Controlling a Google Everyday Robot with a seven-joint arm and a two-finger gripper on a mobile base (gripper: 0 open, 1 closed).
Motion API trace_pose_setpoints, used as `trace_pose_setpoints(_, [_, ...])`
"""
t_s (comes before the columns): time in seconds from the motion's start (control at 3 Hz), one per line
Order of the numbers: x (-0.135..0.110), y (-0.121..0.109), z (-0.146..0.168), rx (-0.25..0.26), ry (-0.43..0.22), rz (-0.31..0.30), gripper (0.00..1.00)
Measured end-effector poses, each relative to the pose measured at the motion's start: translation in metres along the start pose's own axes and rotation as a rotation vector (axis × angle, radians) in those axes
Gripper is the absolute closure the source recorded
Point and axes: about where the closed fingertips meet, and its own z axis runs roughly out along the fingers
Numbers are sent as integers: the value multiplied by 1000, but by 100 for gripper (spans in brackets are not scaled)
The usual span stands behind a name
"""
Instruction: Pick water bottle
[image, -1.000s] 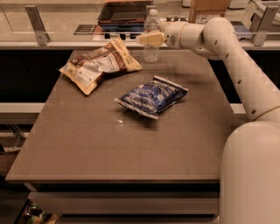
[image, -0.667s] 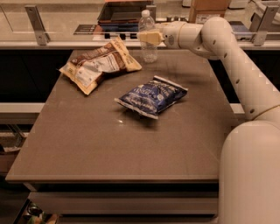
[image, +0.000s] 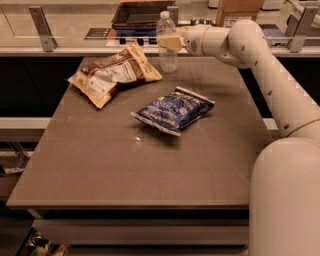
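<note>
The water bottle, clear with a white cap, stands upright at the far edge of the brown table. My gripper reaches in from the right at the bottle's upper body, and its pale fingers are closed around it. The bottle's base touches the table. The arm runs from the lower right up and over to the bottle.
A brown-and-tan snack bag lies at the far left of the table. A blue snack bag lies near the middle. A counter with a dark tray and a railing stands behind the table.
The gripper and the bottle have shifted together a little to the left. Both snack bags have stayed put.
</note>
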Motion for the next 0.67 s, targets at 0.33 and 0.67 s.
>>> trace_pose_setpoints(0.33, [1,2,3,-4,0,1,100])
trace_pose_setpoints(0.67, [-2,6,3,-13,-6,9,100])
